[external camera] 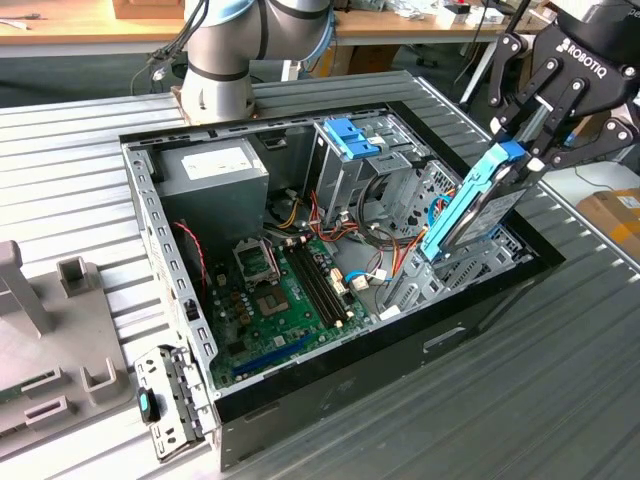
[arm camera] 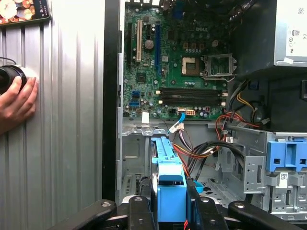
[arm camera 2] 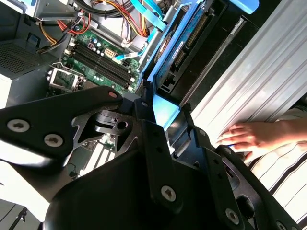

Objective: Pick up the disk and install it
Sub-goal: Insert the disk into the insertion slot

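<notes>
Gripper: my gripper (external camera: pixel 522 152) hangs just above the open case (external camera: pixel 400 335), over the end that sits at the exterior view's right. Its fingers are clamped narrow on the top end of the disk.

Disk: the disk (external camera: pixel 470 210) is held edge-on and tilted. Its blue rail (external camera: pixel 452 205) faces the case's interior, and its lower end is already below the case's rim.

Why held so: I judge the end grip leaves the disk's length free to slide down, and the tilt matches the slant of the slot under it.

Slot: the grey metal bay (external camera: pixel 405 285) lies inside the case, right below the disk's lower end. Whether the two touch, I cannot tell.

Case: it lies on its side with the open face up, so I can come at the bay from above.

Cables: a red and black bundle (arm camera: pixel 201 153) runs inside the case, just beside the disk, and I think it could snag.

Cage: the silver cage (external camera: pixel 350 150) with its blue latch stands deeper in the case, apart from the disk.

Motherboard: the motherboard (external camera: pixel 285 290) covers the case floor, well apart from the disk.

Person: a hand (arm camera 2: pixel 249 136) rests on the ribbed table (external camera: pixel 560 400) outside the case wall, near my gripper's side.
</notes>
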`<state>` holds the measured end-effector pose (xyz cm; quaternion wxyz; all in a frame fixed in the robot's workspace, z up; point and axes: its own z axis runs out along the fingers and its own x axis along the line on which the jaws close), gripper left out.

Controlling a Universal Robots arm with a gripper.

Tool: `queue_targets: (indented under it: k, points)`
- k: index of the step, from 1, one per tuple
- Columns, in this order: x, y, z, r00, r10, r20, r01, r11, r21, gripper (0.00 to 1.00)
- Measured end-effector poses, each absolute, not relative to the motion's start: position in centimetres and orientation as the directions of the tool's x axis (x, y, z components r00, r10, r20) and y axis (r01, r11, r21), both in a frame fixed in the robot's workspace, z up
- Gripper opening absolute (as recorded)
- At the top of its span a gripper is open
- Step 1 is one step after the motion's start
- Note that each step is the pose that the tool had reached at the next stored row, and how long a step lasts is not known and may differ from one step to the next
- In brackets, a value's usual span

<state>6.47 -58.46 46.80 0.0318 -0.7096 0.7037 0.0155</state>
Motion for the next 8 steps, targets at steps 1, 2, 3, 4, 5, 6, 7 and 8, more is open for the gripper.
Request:
queue_targets:
  k: [1, 2, 3, 4, 5, 6, 7, 8]
  points:
    - [6.5, -58.5, 46.6, 0.009, -0.998, -0.067, -1.000, -0.007, -0.023, 0.37]
    - [6.5, -58.5, 46.6, 0.009, -0.998, -0.067, -1.000, -0.007, -0.023, 0.37]
    - [6.5, -58.5, 46.5, 0.009, -0.998, -0.067, -1.000, -0.007, -0.023, 0.37]
    - [6.5, -58.5, 46.2, 0.009, -0.998, -0.067, -1.000, -0.007, -0.023, 0.37]
    - [6.5, -58.5, 45.3, 0.009, -0.998, -0.067, -1.000, -0.008, -0.025, 0.37]
    - [6.5, -58.9, 44.0, 0.011, -0.998, -0.067, -1.000, -0.009, -0.029, 0.37]
    - [6.4, -58.9, 44.0, 0.011, -0.998, -0.067, -0.999, -0.009, -0.031, 0.37]
    - [6.4, -58.9, 43.9, 0.011, -0.998, -0.067, -0.999, -0.009, -0.036, 0.37]
